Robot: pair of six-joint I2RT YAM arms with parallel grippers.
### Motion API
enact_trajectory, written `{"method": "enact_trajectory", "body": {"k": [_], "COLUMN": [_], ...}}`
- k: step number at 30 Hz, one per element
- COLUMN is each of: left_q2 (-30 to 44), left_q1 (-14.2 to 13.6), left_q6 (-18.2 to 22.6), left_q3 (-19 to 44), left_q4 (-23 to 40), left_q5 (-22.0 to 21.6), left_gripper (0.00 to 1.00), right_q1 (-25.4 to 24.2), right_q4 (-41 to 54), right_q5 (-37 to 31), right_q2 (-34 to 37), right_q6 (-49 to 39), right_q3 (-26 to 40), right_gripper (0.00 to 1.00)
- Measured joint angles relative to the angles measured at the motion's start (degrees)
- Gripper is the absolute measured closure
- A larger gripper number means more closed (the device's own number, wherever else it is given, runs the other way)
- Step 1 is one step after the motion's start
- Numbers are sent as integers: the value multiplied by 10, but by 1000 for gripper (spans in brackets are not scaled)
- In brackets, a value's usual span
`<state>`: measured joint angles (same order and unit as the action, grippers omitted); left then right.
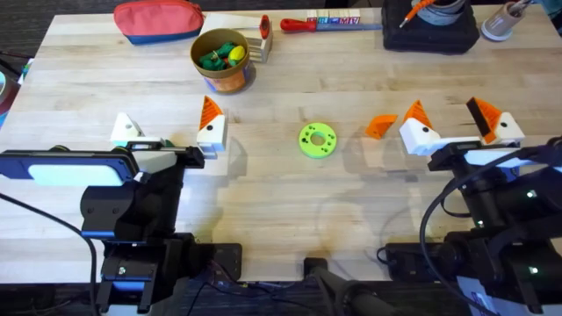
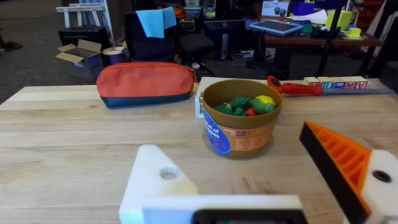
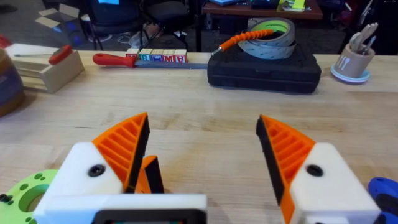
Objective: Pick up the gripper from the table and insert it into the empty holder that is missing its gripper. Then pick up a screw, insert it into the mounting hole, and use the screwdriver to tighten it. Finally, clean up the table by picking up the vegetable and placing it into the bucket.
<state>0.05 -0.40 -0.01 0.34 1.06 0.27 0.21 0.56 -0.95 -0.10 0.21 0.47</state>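
Note:
The gripper, a small orange wedge [image 1: 381,126], lies loose on the table [image 1: 281,193], just left of my right gripper [image 1: 454,123]; it also peeks between that gripper's fingers [image 3: 151,176]. My right gripper is open and both its fingers carry orange pads [image 3: 127,146]. My left gripper [image 1: 169,130] is open too. One of its fingers is the bare white holder [image 1: 127,129] [image 2: 158,180]; the other has an orange pad [image 2: 342,162]. The bucket [image 1: 221,60] [image 2: 239,134] holds dark green vegetables [image 2: 239,102]. A bit of bright blue [image 3: 387,188] may be the screwdriver. The screw is in the lime-green disc.
A lime-green disc [image 1: 317,140] lies mid-table. Along the far edge are a red pouch [image 1: 158,19], a wooden block [image 1: 262,39], a red-handled tool [image 1: 299,25], a black case [image 1: 430,28] and a cup [image 1: 505,22].

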Motion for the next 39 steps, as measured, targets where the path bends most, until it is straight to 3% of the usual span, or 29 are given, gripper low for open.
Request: {"method": "enact_trajectory", "body": {"k": [15,17,20,23,29,30,34,39], "left_q2": [0,0,17,61,219,313,417,491], "left_q1": [0,0,0,0,0,0,0,0], "left_q6": [2,-26,-42,-50,-78,-105,-124,-137], "left_q3": [0,12,62,153,341,415,478,495], "left_q4": [-18,52,117,184,346,426,483,528], "left_q5": [0,-2,-9,-30,-61,-63,-61,-64], "left_gripper": [13,14,14,16,15,15,14,15], "right_q1": [0,0,0,0,0,0,0,0], "right_q4": [16,136,207,265,354,372,365,359], "right_q5": [10,6,2,1,-3,-3,-3,-3], "right_q2": [0,13,53,112,261,333,397,434], "right_q6": [49,53,38,18,-9,-15,-18,-20], "right_q3": [6,65,133,220,375,430,464,466], "right_gripper": [10,10,10,10,10,10,10,10]}}
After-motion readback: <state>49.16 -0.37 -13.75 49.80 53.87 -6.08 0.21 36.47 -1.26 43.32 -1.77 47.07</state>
